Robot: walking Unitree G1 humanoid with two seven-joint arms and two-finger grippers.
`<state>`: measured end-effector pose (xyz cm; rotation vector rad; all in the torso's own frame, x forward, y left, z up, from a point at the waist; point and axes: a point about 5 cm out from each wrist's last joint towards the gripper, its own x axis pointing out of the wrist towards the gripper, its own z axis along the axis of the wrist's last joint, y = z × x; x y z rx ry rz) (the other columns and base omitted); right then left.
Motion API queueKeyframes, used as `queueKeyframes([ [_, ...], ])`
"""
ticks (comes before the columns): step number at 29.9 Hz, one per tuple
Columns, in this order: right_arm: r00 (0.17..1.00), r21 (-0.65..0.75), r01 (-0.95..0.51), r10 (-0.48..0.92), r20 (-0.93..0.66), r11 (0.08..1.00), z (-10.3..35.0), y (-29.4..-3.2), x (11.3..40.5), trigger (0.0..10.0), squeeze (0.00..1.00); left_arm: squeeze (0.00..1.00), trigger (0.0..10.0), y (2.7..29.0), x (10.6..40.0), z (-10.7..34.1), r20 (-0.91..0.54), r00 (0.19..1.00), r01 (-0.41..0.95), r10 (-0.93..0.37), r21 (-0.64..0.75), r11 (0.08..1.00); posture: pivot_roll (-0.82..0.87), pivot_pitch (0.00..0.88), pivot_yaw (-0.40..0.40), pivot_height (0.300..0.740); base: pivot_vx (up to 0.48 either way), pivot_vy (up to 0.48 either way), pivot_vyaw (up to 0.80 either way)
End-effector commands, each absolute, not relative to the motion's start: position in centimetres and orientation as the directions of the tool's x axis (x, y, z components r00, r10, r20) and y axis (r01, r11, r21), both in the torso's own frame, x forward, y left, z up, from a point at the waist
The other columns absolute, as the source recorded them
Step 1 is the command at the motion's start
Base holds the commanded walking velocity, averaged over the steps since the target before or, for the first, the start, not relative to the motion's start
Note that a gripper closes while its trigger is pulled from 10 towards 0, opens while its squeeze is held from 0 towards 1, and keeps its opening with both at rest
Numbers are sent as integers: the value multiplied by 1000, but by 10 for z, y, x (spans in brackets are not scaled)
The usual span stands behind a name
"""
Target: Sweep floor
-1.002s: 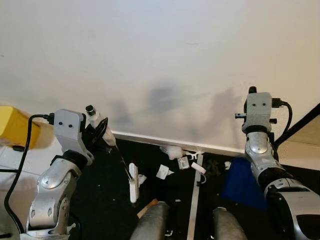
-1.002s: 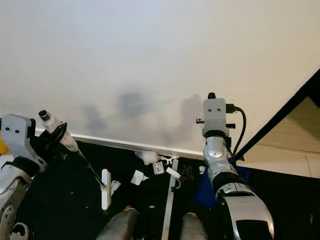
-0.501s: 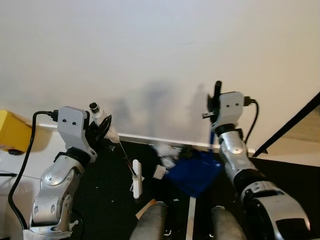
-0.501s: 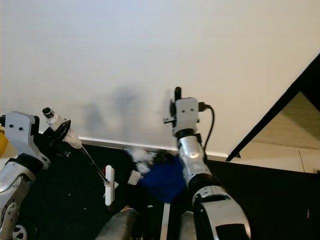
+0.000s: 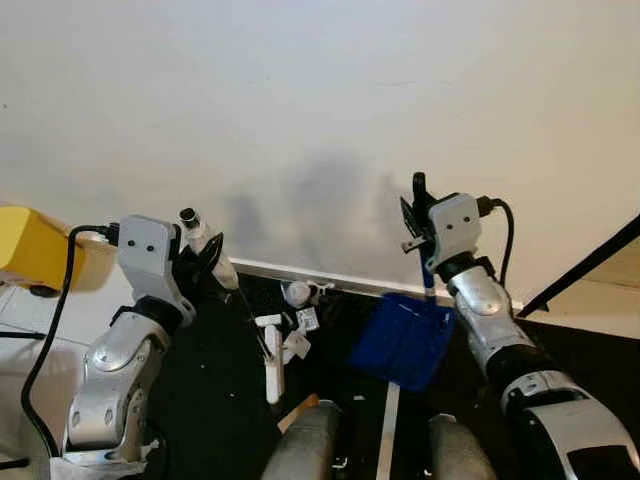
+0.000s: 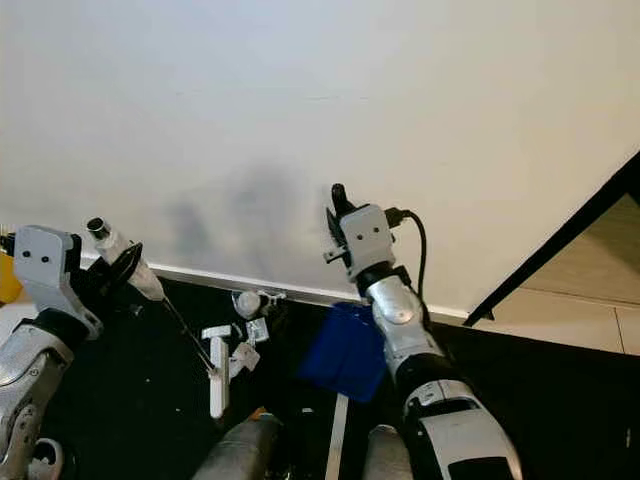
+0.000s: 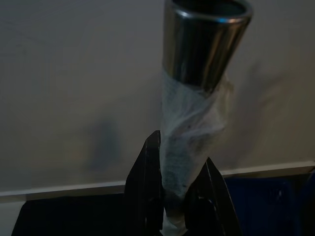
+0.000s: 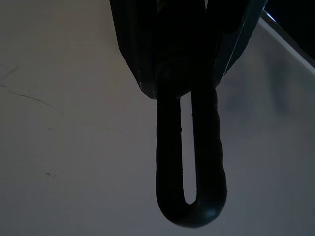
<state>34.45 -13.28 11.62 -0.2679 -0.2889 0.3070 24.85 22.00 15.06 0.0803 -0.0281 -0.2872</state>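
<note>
Down at the bottom edge sit the robot's two grey legs (image 5: 310, 445), with a pale strip (image 5: 388, 430) running along the dark floor (image 5: 200, 420) between them. Just ahead of the legs, the white head of the broom (image 5: 272, 365) rests on the floor, its thin dark rod climbing up and to the robot's left. The left claw (image 5: 205, 262) is clenched round the broom's handle (image 7: 194, 128), where white cloth is wrapped below a shiny metal tube end; in the left wrist view the two black fingers (image 7: 145, 191) squeeze that wrapped part from both sides.

Beside the broom head lies a loose cluster of white scraps (image 5: 296, 320), some flat, one rounded, all near the foot of the wall. To the right of them, the blue dustpan (image 5: 403, 340) hangs tilted just above the floor, near the scraps but apart from them. The right claw (image 5: 418, 215) grips its dark handle (image 8: 191, 162) up high, fingers closed on the looped end.

Behind it all stands the white wall (image 5: 320, 100) with a pale baseboard (image 5: 300, 275). A yellow box (image 5: 30, 248) sits far left, and a black cable (image 5: 45, 330) loops down from the left arm.
</note>
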Motion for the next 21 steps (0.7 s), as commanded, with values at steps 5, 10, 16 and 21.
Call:
queueKeyframes([
  [5,890,-411,-270,388,238,871,122,-141,345,10000,0,0,10000,227,247,152,22,958,280,-285,140,950,183,174,135,740,0,0,0],
  [10,907,-412,-281,380,180,867,106,-129,342,10000,0,0,10000,231,247,154,9,956,286,-292,174,942,192,180,136,740,0,0,0],
  [16,900,-435,-327,417,125,839,96,-114,339,10000,0,0,10000,245,244,146,-54,957,289,-285,263,920,205,185,128,740,0,0,0],
  [21,886,-558,-323,452,106,764,95,-110,339,10000,0,0,10000,260,242,133,-109,942,333,-316,404,852,201,196,111,740,0,0,0],
])
